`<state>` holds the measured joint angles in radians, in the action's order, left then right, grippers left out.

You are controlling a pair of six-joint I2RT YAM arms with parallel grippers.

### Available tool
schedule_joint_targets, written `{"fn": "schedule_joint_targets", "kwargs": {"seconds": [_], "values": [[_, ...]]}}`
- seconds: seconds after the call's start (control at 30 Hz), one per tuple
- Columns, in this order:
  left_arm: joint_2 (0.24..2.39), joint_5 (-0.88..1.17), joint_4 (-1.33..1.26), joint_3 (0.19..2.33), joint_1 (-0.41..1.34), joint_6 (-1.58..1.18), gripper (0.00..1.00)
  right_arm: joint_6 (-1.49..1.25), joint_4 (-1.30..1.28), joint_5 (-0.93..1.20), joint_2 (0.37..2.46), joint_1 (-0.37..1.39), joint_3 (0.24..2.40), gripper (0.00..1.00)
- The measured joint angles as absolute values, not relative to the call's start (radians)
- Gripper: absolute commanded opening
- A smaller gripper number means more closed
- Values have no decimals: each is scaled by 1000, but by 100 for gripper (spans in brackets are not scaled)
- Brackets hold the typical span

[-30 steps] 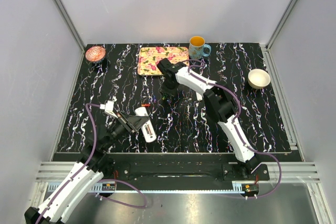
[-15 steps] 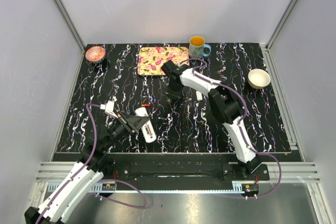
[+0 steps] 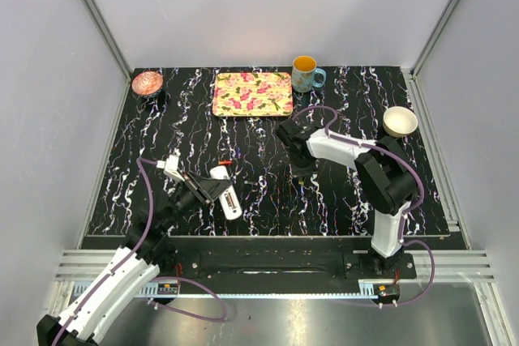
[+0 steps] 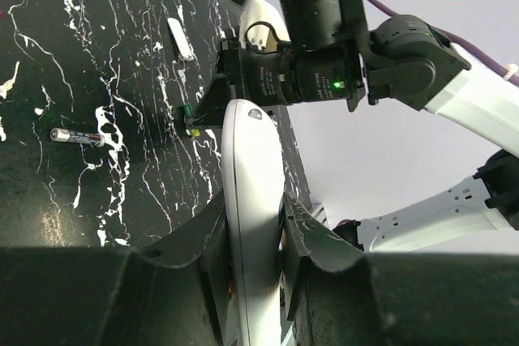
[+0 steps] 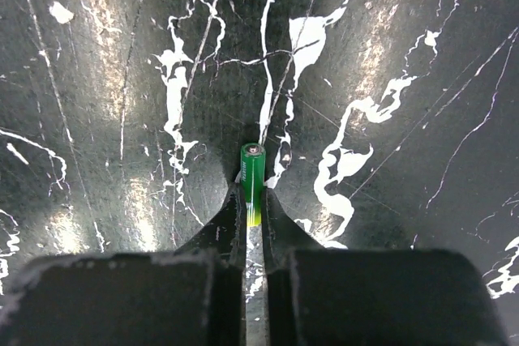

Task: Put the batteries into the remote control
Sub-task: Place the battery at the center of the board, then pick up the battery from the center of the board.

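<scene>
Locate the left pincer (image 4: 253, 228) at the bottom centre of the left wrist view. Its two fingers are clamped on the sides of the white remote control (image 4: 253, 160), which extends up the frame from between them. In the top view you find the same remote control (image 3: 229, 200) at lower left of the black marbled table (image 3: 195, 127).

Locate the right pincer (image 5: 252, 215) at the bottom centre of the right wrist view. It is closed on the lower end of the green battery (image 5: 252, 172), whose tip points up the frame, above the table. In the top view this pincer (image 3: 302, 176) is right of centre.

The dark battery (image 4: 77, 136) lies flat on the table at the left of the left wrist view. A small white cover piece (image 4: 180, 38) lies at upper left.
</scene>
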<state>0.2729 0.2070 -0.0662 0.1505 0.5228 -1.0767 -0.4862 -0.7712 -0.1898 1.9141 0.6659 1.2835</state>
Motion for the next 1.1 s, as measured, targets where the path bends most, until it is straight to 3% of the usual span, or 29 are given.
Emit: {"fn": "schedule_joint_targets", "kwargs": {"seconds": [0.17, 0.33, 1.1], "values": [[303, 207, -69, 150, 523, -1073, 0, -464, -718, -186, 1883, 667, 1236, 28], [303, 207, -69, 151, 523, -1073, 0, -459, -702, -183, 1879, 667, 1226, 46], [315, 207, -69, 151, 523, -1069, 0, -432, -749, -180, 1945, 664, 1322, 39]]}}
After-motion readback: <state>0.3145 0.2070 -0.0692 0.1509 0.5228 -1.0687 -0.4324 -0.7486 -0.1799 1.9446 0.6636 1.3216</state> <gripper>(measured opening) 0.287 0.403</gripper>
